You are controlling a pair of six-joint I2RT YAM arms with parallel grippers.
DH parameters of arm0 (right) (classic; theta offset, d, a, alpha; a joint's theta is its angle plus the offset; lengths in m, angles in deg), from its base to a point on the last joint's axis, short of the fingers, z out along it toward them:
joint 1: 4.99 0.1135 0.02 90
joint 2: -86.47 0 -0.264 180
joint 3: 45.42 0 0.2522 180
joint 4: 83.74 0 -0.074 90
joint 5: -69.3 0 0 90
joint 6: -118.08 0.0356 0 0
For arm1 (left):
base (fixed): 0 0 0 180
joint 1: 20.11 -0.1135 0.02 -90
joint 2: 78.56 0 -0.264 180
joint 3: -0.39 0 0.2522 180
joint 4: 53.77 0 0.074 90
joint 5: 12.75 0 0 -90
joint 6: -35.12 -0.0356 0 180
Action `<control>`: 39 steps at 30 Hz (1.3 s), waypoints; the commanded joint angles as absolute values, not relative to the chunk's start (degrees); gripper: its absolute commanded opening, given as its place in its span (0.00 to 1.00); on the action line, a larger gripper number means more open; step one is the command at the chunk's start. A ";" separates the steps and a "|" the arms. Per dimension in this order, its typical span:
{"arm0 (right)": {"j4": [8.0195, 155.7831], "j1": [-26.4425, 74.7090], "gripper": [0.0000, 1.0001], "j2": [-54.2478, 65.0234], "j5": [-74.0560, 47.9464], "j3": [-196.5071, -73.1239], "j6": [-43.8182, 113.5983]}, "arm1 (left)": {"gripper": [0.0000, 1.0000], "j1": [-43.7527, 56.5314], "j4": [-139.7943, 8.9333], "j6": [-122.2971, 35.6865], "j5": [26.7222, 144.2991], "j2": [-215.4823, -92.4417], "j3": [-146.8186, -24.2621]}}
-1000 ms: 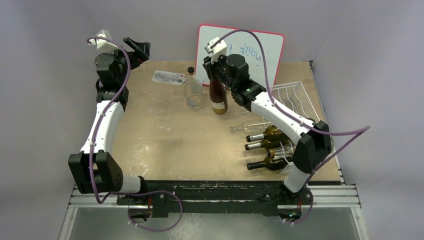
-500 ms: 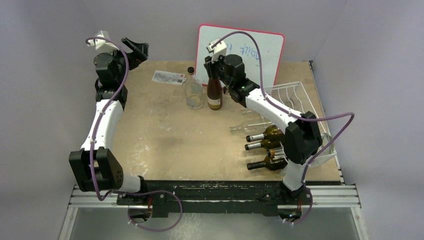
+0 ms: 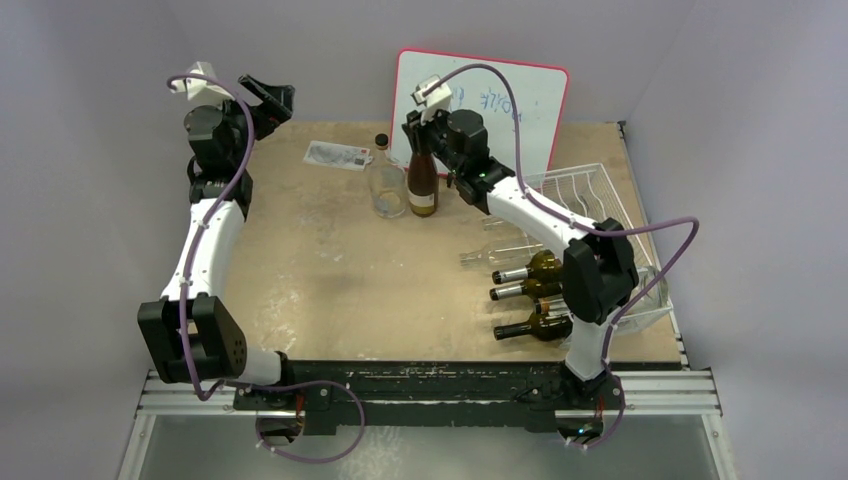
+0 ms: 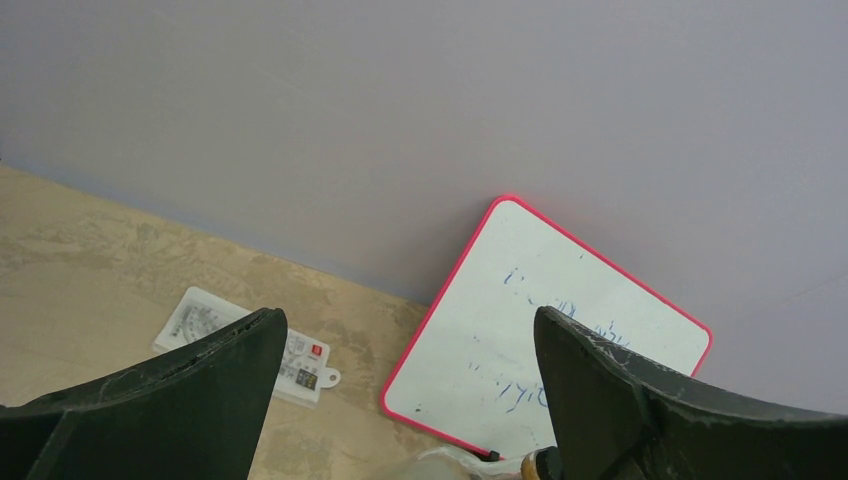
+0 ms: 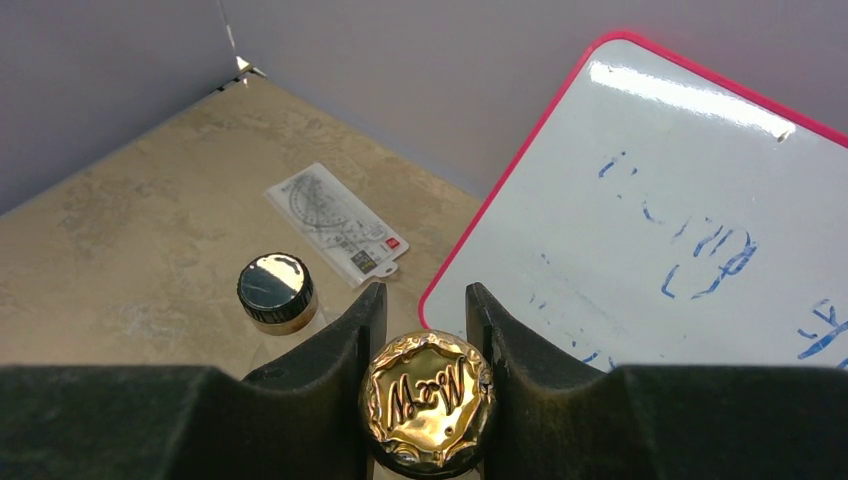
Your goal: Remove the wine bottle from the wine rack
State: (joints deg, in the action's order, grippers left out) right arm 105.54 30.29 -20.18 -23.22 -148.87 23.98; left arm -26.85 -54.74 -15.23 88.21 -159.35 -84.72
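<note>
A dark brown wine bottle (image 3: 422, 187) with a pale label hangs upright at the back centre of the table, off the rack. My right gripper (image 3: 421, 140) is shut on its gold-foil top (image 5: 428, 402); the right wrist view has one finger on each side of the cap. I cannot tell whether its base touches the table. The white wire wine rack (image 3: 592, 197) sits at the right edge, with three dark bottles (image 3: 540, 290) lying along its near side. My left gripper (image 3: 268, 97) is raised at the back left, open and empty (image 4: 405, 335).
A clear glass bottle with a black cap (image 3: 385, 185) (image 5: 275, 287) stands just left of the held bottle. The red-framed whiteboard (image 3: 500, 100) leans on the back wall behind them. A flat clear-plastic card (image 3: 337, 155) lies at back left. A clear bottle (image 3: 500, 250) lies by the rack.
My right arm has carried the wine bottle slightly leftward and toward the back wall, still close beside the clear bottle. The left arm has barely shifted.
</note>
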 commanded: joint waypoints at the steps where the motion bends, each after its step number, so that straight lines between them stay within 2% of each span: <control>1: 126.88 29.70 0.00 -15.70 -22.11 -154.75 23.70 | 0.93 -27.49 -51.16 -14.68 89.33 -159.08 -85.27; 20: 131.54 28.85 0.00 -15.41 -20.81 -149.73 25.15 | 0.93 -28.58 -49.52 -12.93 90.54 -159.24 -84.82; 29: 127.54 28.87 0.00 -15.68 -20.04 -148.93 26.10 | 0.93 -28.68 -48.92 -12.35 90.94 -159.29 -84.63; 30: 126.45 28.95 0.02 -15.85 -19.66 -149.62 26.20 | 0.93 -28.75 -48.86 -12.30 91.05 -159.25 -84.65; 37: 121.32 29.35 0.63 -15.74 -19.97 -151.77 25.56 | 0.93 -28.86 -48.47 -11.86 91.30 -159.36 -84.48; 39: 119.88 29.40 0.75 -15.23 -21.18 -152.14 25.40 | 0.93 -28.98 -48.33 -11.77 91.40 -159.37 -84.47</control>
State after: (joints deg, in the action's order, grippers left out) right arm 114.57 29.11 -20.05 -20.40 -148.02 25.35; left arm -28.36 -51.85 -12.69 90.35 -159.35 -84.70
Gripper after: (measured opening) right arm 0.673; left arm 0.932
